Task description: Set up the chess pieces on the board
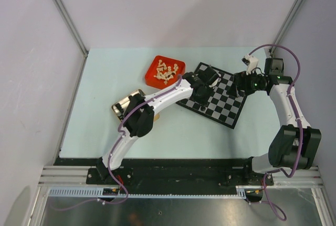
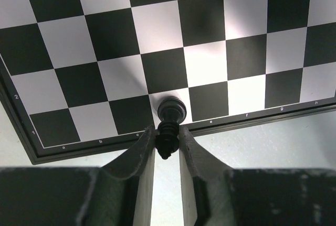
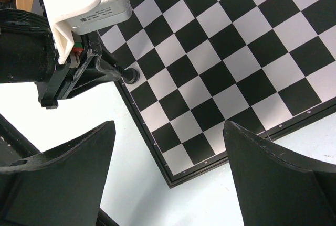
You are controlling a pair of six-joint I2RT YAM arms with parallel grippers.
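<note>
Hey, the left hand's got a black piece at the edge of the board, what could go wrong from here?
1. The black piece is in the outermost row, pinched between the fingers of the left hand. An uneven release could tip it or drag it off the board.
2. The open right hand hovers over the same board, close by, so the two hands might bump.

A pale green table [image 1: 105, 79] spreads beneath the left claw [image 2: 167, 134]. Plain white walls [image 1: 173, 6] and grey posts [image 1: 63, 11] stand beyond it.
</note>
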